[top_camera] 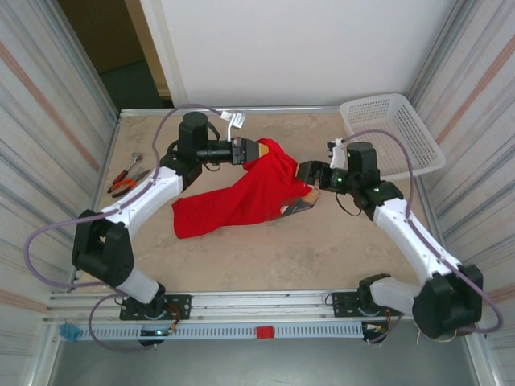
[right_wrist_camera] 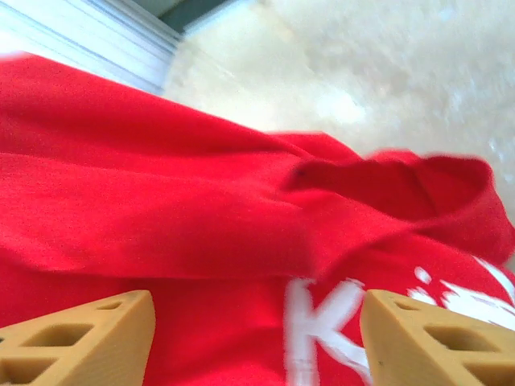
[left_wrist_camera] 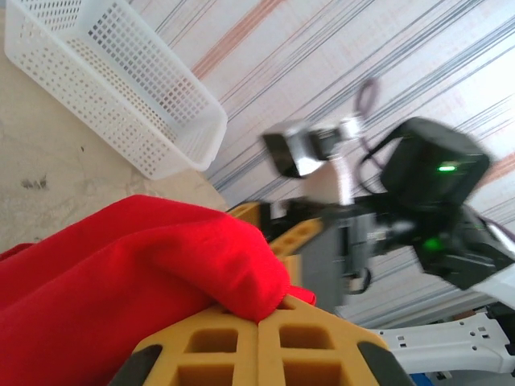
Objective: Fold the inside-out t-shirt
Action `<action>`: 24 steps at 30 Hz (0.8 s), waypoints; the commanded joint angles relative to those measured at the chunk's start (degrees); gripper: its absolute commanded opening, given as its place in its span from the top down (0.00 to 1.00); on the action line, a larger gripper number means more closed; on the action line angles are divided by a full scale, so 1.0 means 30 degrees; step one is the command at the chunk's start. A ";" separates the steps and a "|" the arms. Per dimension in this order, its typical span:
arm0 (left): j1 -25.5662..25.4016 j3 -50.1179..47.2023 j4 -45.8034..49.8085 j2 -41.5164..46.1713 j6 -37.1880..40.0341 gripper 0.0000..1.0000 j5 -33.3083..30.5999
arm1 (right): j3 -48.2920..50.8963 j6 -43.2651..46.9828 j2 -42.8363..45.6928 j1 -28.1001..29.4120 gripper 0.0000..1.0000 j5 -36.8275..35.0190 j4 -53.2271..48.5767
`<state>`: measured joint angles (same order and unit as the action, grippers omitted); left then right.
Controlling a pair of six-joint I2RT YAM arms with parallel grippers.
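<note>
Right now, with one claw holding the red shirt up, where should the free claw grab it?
Probably the raised fold on the t-shirt, on its right side beside the white lettering, coming in from the right. The left gripper is shut on the cloth and lifts it, so that fold stands up, facing the open right gripper.

Between the pincers: the shirt (top_camera: 241,197) hangs here and blocks the way.
Inside right pincer (top_camera: 307,183): jaws apart, room between them, shirt just ahead.
Inside left pincer (top_camera: 261,150): no room, pinched tight on the shirt.
Right of right pincer: basket (top_camera: 398,133) stands near.
Left of left pincer: pliers (top_camera: 125,178) lie well apart.
Near side of both: shirt first, bare table (top_camera: 273,257) only beyond it.
</note>
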<state>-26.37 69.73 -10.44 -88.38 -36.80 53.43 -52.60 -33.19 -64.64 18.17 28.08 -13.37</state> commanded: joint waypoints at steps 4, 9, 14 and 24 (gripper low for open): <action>-0.0116 0.0233 0.0841 0.1131 0.1141 1.00 0.0667 | -0.2437 0.1224 0.0727 0.1534 0.29 -0.1270 -0.0987; -0.0131 0.0497 0.1097 0.1071 0.1248 1.00 0.0663 | -0.3482 0.1513 -0.1103 0.2894 0.31 -0.1648 -0.0542; -0.0146 0.0546 0.1149 0.1215 0.1293 1.00 0.0704 | -0.4078 0.1425 -0.2688 0.2614 0.71 -0.1882 -0.0294; -0.0142 -0.0410 0.2022 0.1765 0.2384 0.90 0.0166 | -0.4059 -0.0685 -0.2685 0.0101 1.00 0.1550 0.1983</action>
<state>-26.72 69.47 -5.28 -86.54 -33.19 53.43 -62.92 -31.81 -74.67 20.51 29.50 -10.83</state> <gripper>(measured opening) 0.074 0.044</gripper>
